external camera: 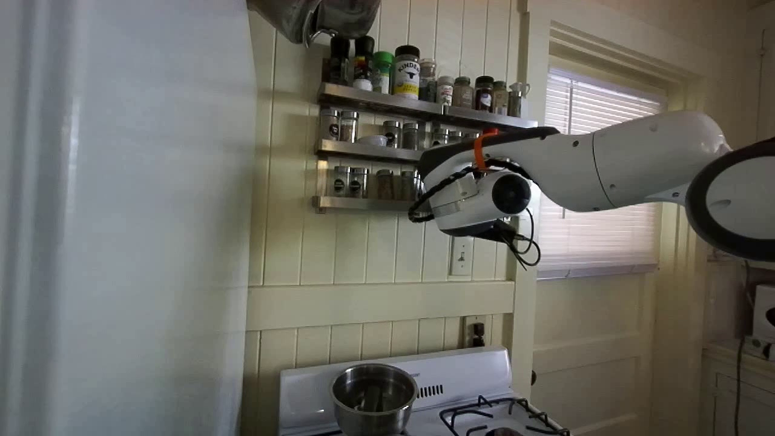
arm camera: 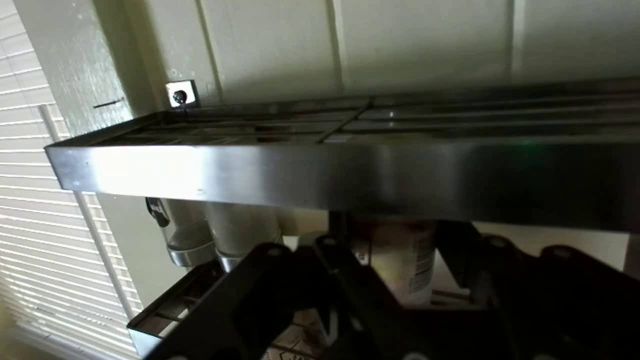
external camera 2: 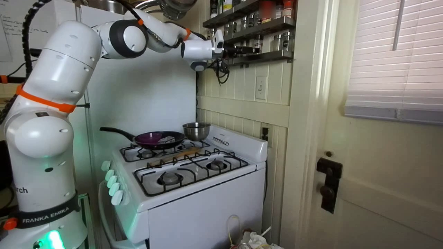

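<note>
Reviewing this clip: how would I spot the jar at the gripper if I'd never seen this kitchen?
From the white stove, go up the wall to the lowest spice shelf. The wrist view shows that shelf upside down, with the jar between the fingers of the gripper. Unlike the two glass jars toward the blind, it shows a barcode.

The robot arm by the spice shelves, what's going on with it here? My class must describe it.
A robot arm has its pincer at the lowest wall shelf, with a labelled container between the jaws. Whether it is actually gripped, I can't tell. Clear jars stand nearby on the same shelf. Below, a steel bowl and a frying pan sit on the stove.
</note>
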Motion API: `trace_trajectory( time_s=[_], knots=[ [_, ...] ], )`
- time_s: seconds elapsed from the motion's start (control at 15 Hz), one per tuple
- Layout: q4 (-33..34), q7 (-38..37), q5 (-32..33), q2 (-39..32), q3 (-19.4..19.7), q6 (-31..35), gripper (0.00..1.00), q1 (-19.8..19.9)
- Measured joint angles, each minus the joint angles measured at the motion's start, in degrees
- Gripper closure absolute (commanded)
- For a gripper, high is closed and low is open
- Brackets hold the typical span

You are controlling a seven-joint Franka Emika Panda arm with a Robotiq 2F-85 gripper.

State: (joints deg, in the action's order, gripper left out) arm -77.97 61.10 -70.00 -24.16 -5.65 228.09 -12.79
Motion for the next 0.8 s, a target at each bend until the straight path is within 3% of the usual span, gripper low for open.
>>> trace_trajectory(
  time_s=[0.2, 0.27, 0.33, 0.6, 0.8],
  knots=[
    [1.08, 0.48, 0.00, -0.65, 0.00, 0.00, 0.77, -0.06],
    [1.42, 0.60, 0.00, -0.88, -0.01, 0.00, 0.27, -0.08],
    [1.60, 0.79, 0.00, -1.03, -0.01, 0.01, 0.26, -0.11],
    [1.74, 1.25, 0.00, -1.22, -0.02, 0.09, 0.00, -0.31],
    [2.00, 1.35, 0.00, -1.27, -0.02, 0.28, 0.00, -0.51]
  ],
)
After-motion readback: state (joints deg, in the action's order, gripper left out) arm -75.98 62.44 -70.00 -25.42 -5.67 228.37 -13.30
